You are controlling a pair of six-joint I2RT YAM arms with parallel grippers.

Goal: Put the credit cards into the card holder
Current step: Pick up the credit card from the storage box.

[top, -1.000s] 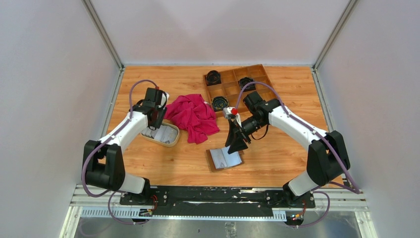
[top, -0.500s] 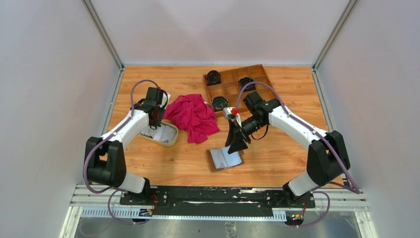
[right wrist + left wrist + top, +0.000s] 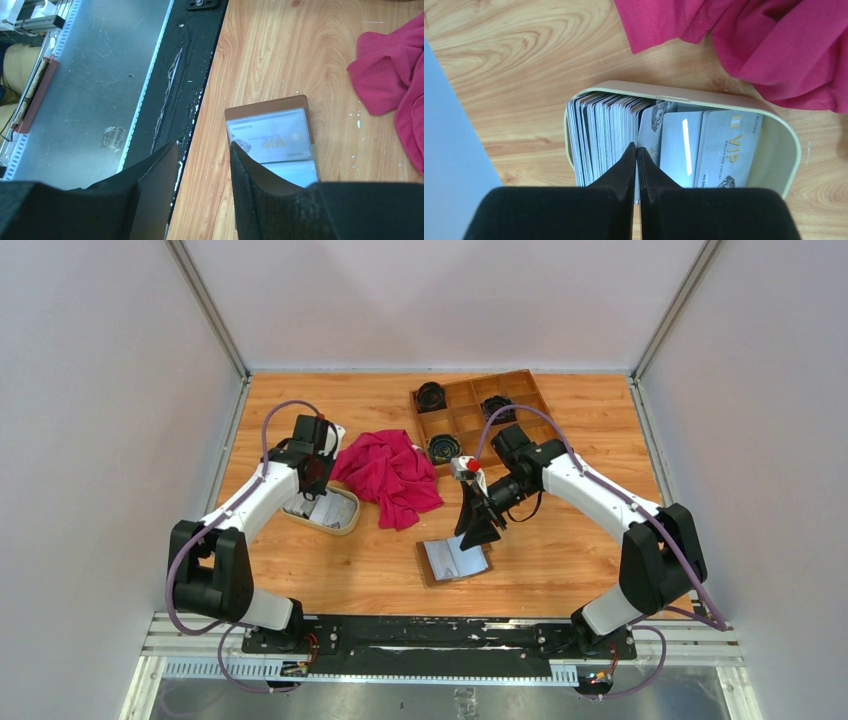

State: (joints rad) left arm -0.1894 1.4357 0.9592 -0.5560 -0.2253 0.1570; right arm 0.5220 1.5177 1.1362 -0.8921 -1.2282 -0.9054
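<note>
The credit cards (image 3: 604, 135) stand on edge, packed close, in the cream dish (image 3: 784, 145) near the left edge of the table (image 3: 560, 570). A few lean flat against its right wall. I judge them light, stiff and smooth, so they slip easily and stick to their neighbours. The best hold is a pinch on one top edge, across the thin side.

The left gripper (image 3: 636, 152) is clenched there, with its fingertips pressed together at the border between the upright cards and the leaning ones. I cannot tell whether a single card sits between them, because the fingers cover that place.

The card holder (image 3: 267, 107) lies open toward the near edge of the table, with one card visible under its clear pocket. The right gripper (image 3: 203, 146) hangs above it, parted and grasping nothing. Its fingers hide the lower half of the holder.
</note>
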